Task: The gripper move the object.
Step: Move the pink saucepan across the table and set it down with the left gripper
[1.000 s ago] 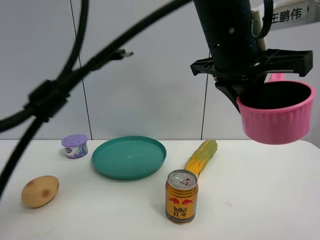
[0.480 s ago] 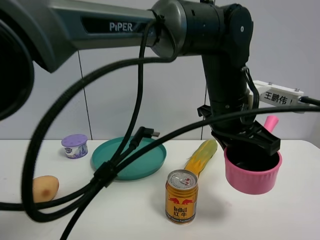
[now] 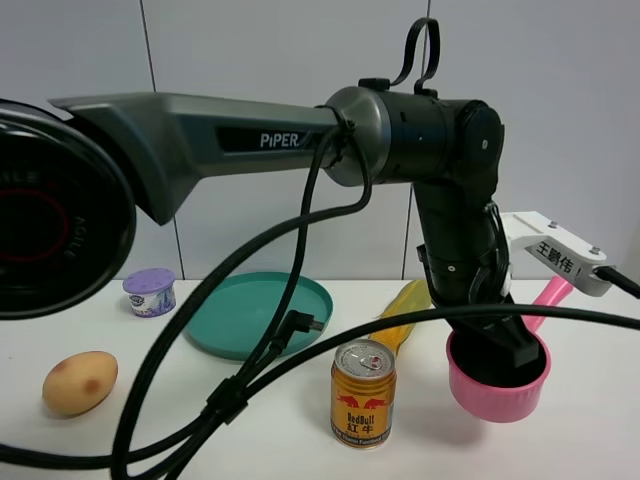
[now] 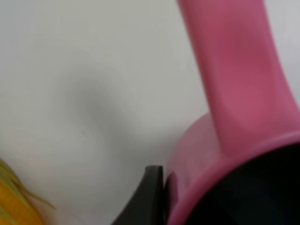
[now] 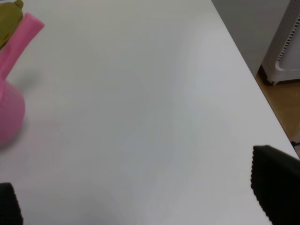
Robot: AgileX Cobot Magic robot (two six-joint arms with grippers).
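The pink saucepan (image 3: 498, 388) sits low by the table's right side, its handle (image 3: 545, 297) pointing up and back. I cannot tell whether it touches the table. My left gripper (image 3: 494, 345) reaches across from the left and is shut on the pan's rim. In the left wrist view one black finger (image 4: 151, 197) presses the pink rim (image 4: 197, 183) below the handle. My right gripper (image 5: 140, 193) is open and empty over bare table, fingers wide apart, with the pan (image 5: 9, 110) off to one side.
A gold Red Bull can (image 3: 363, 392) stands just left of the pan, with a corn cob (image 3: 402, 313) behind it. A teal plate (image 3: 258, 314), a purple cup (image 3: 150, 292) and a potato (image 3: 80, 382) lie further left. Black cables (image 3: 230, 390) hang in front. The table edge (image 5: 248, 70) is near.
My left arm has carried the pan down from high at the right to just above or on the table, and a little to the left. The other things have not moved.
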